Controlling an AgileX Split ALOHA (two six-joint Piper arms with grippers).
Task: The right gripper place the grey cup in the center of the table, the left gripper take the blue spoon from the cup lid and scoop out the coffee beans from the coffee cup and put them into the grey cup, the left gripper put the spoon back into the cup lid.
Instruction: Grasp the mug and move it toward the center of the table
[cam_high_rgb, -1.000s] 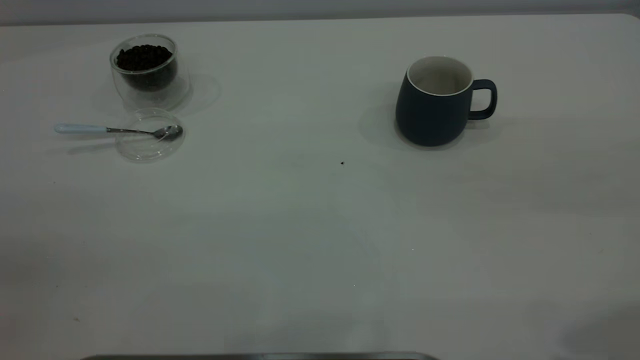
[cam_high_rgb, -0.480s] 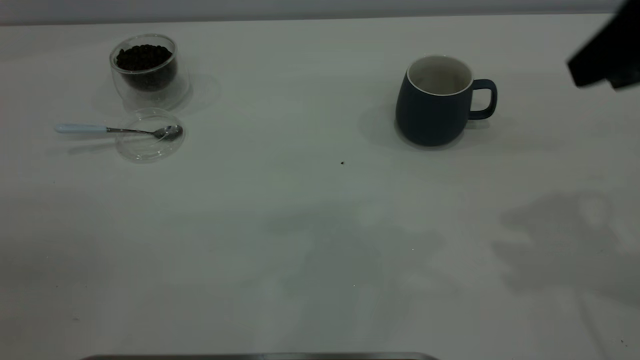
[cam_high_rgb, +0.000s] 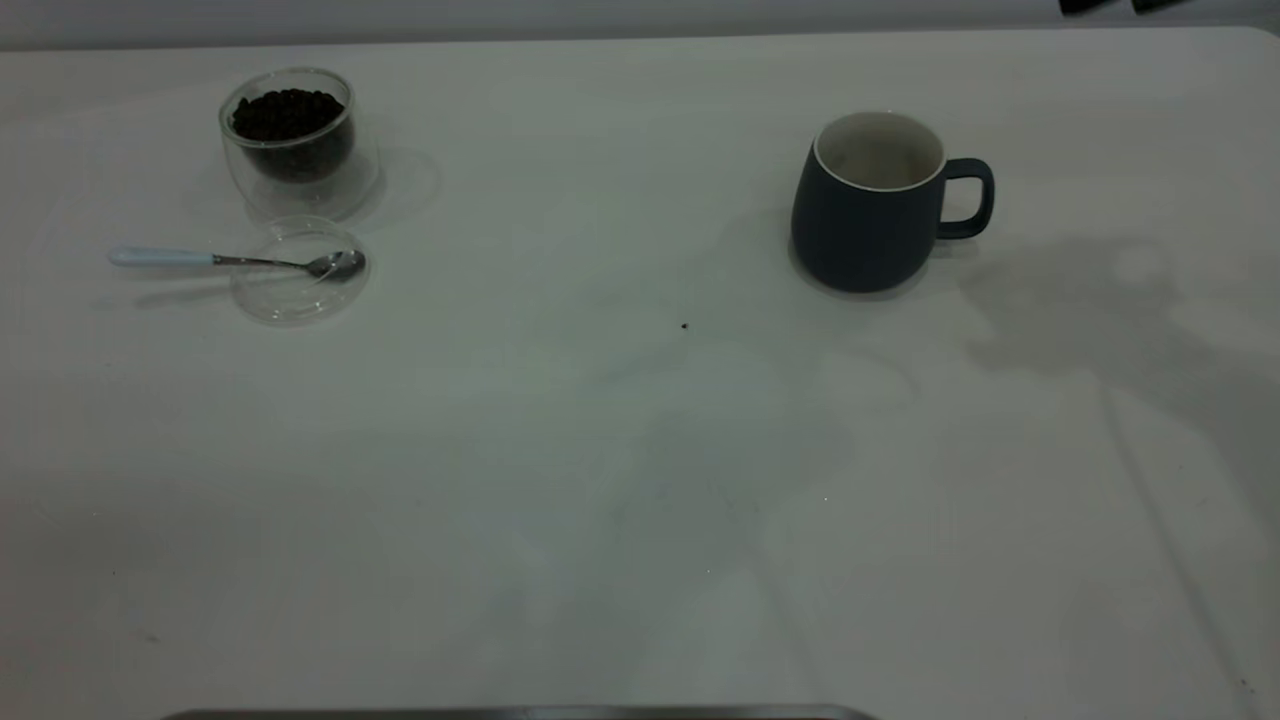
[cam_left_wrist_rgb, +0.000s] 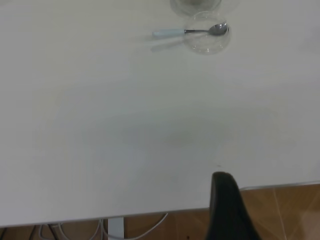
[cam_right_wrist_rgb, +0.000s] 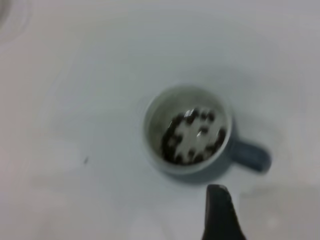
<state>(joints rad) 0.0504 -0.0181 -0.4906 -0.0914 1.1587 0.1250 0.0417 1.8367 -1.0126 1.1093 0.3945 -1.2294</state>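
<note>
1. In the exterior view we see the table (cam_high_rgb: 600, 480) with the grey cup (cam_high_rgb: 868, 215) standing upright on its right half, handle turned toward the right edge, off from the middle.
2. At the far left stands the coffee cup (cam_high_rgb: 297, 140), holding the coffee beans (cam_high_rgb: 287, 108) in a dark heap.
3. Just in front of it lies the cup lid (cam_high_rgb: 298, 285), flat on the table and close to the coffee cup's base.
4. The blue spoon (cam_high_rgb: 160, 257) rests with its metal bowl on the lid and its pale handle reaching out to the left over the tabletop.
5. A tiny dark speck (cam_high_rgb: 684, 325) sits on the table between the lid and the grey cup.
6. Dark bits of the right arm (cam_high_rgb: 1100, 5) show at the upper right corner; we cannot tell there how its jaws stand.
7. In the left wrist view we see one dark finger (cam_left_wrist_rgb: 227, 207) of the left gripper above the near table edge, well apart from the spoon (cam_left_wrist_rgb: 172, 33) and lid (cam_left_wrist_rgb: 206, 44); whether the jaws are open or closed we cannot tell.
8. In the right wrist view we look straight down into the grey cup (cam_right_wrist_rgb: 189, 129), where some beans (cam_right_wrist_rgb: 192, 137) lie on its white bottom. One finger (cam_right_wrist_rgb: 220, 212) of the right gripper hangs above the table just beside the cup, not touching it; its jaw state we cannot tell.
</note>
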